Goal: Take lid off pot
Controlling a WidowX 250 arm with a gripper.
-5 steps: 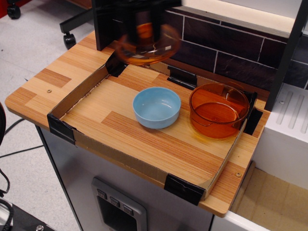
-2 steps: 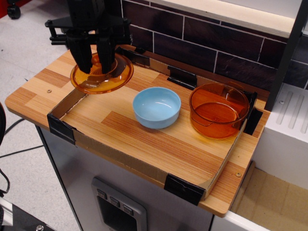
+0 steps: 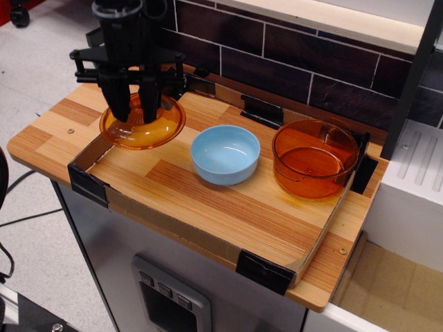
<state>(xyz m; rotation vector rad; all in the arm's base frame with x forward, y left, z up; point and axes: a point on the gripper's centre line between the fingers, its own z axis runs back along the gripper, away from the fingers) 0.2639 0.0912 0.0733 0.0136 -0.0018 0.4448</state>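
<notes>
On the wooden desk (image 3: pixel 208 200), a light blue bowl (image 3: pixel 225 154) sits in the middle of a low cardboard frame (image 3: pixel 104 142), with the open amber pot (image 3: pixel 315 158) just to its right. To the left of the bowl, over the frame's left wall, the black gripper (image 3: pixel 136 104) is clamped on the lid (image 3: pixel 142 124). The lid hangs there, well apart from the pot.

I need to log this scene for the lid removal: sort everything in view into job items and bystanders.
Job items:
- lid, amber glass, held by the gripper at the tray's left end
- pot, amber glass, uncovered, at the right end

Bystanders:
- light blue bowl, mid-tray
- cardboard-walled tray
- wooden counter
</notes>
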